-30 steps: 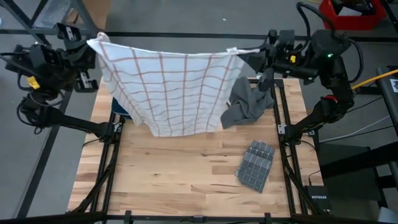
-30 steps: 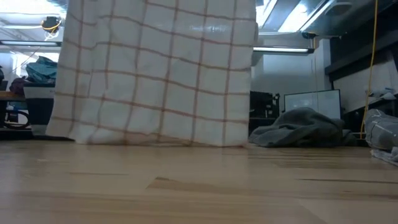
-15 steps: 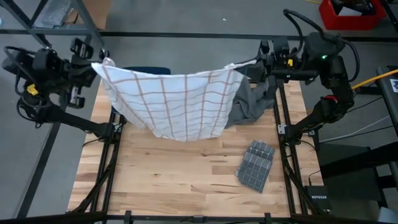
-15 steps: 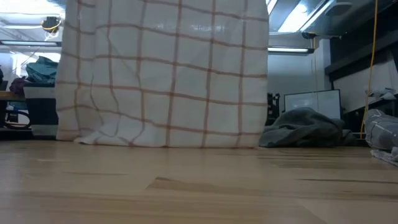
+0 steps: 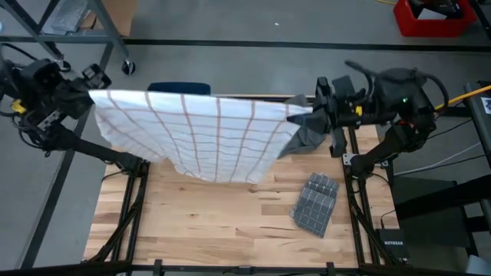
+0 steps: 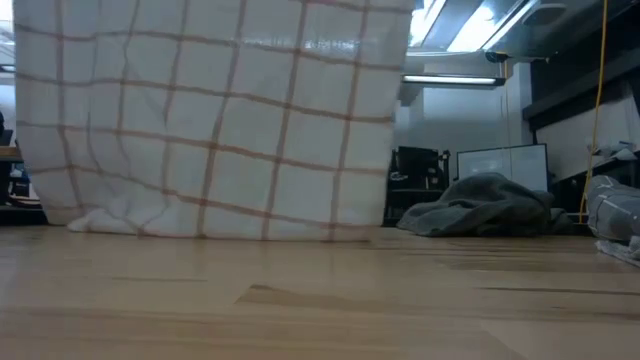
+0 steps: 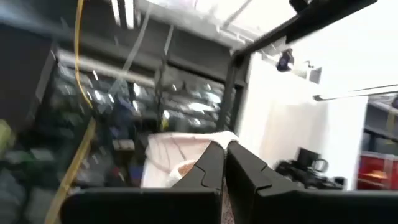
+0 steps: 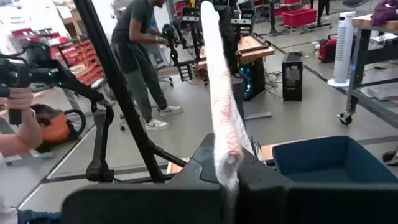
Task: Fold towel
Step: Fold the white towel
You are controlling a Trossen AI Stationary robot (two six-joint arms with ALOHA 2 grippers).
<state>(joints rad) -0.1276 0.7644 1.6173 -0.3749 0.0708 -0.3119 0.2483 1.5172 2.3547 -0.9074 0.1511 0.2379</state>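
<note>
Checked towel (image 5: 207,134) held stretched in the air across the far half of the table (image 5: 230,222), one upper corner pinched in the left gripper (image 5: 86,93), the other in the right gripper (image 5: 305,116); both sets of fingers are clamped tight on cloth. From table height the lower hem just touches or drags on the wood. Step in hand looks like the spread-out: towel held wide before being laid flat for a fold. Next move would call for both arms lowering together and drawing toward the near edge, keeping the top edge taut so the cloth lands without bunching. A crumpled grey cloth (image 5: 307,134) lies partly under the towel's right side and could snag. A folded grey towel (image 5: 314,203) sits near the right front. Left fingertips hard to make out from above; the towel's far hem is hidden.
</note>
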